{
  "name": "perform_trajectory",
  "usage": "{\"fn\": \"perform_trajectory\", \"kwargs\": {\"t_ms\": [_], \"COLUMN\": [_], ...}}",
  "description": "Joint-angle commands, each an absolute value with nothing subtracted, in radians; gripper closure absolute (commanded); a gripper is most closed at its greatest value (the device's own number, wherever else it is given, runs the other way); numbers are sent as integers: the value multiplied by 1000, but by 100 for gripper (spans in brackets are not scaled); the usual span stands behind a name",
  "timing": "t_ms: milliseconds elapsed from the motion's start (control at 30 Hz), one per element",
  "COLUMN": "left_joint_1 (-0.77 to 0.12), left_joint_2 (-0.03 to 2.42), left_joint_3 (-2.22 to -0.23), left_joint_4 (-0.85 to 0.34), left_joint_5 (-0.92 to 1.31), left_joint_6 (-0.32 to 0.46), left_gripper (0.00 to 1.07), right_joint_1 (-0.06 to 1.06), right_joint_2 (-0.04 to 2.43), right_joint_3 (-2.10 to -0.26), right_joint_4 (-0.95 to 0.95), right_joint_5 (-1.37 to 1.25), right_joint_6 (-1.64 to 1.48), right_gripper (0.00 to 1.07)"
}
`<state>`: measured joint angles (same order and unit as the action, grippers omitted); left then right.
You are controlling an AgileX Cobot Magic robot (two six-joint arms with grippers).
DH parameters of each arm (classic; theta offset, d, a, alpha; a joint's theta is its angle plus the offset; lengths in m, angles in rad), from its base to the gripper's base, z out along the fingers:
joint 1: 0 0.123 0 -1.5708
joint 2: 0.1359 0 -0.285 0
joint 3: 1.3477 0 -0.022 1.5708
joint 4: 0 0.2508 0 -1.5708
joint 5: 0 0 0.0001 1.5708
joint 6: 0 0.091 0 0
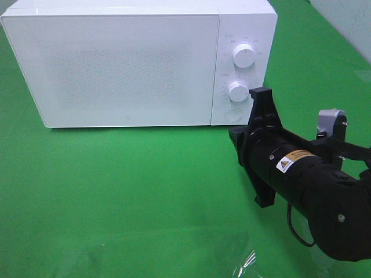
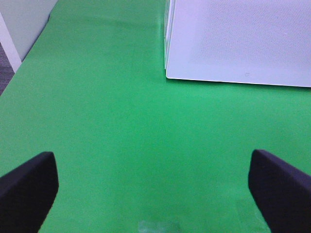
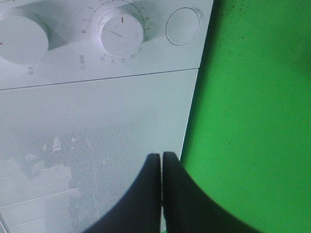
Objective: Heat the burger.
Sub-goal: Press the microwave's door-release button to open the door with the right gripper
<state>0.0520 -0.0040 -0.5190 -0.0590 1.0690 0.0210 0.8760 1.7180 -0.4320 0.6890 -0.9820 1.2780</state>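
Since the white microwave (image 1: 127,63) stands shut and the burger shows in no view, perhaps hidden behind the door's mesh, the step in hand looks like working the controls. The right gripper (image 3: 161,156), fingers pressed together and empty, sits close to the lower knob (image 1: 238,91) and round button (image 1: 233,114). Next calls for a straight, light push. Its arm reaches low from the tabletop's (image 1: 145,191) right edge. The left gripper (image 2: 154,177) hangs spread wide near the microwave's left front corner.
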Motion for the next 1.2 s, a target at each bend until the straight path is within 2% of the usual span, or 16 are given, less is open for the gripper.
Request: {"fn": "perform_trajectory", "kwargs": {"t_ms": [33, 733, 933, 1200], "left_joint_1": [54, 54, 54, 54], "left_joint_2": [-21, -21, -21, -21], "left_joint_3": [-516, -516, -516, -516], "left_joint_4": [-57, -57, -57, -57], "left_joint_5": [1069, 1069, 1069, 1069], "left_joint_6": [15, 15, 15, 15], "left_gripper": [8, 8, 8, 8], "right_joint_1": [875, 864, 763, 674], "right_joint_2": [1718, 1861, 1893, 1905], "right_joint_3": [-438, -482, -537, -571], "right_joint_4": [700, 732, 642, 618], "right_joint_5": [-974, -988, -947, -913], "right_joint_6": [1282, 1403, 1403, 1387], "right_gripper": [107, 107, 107, 107]}}
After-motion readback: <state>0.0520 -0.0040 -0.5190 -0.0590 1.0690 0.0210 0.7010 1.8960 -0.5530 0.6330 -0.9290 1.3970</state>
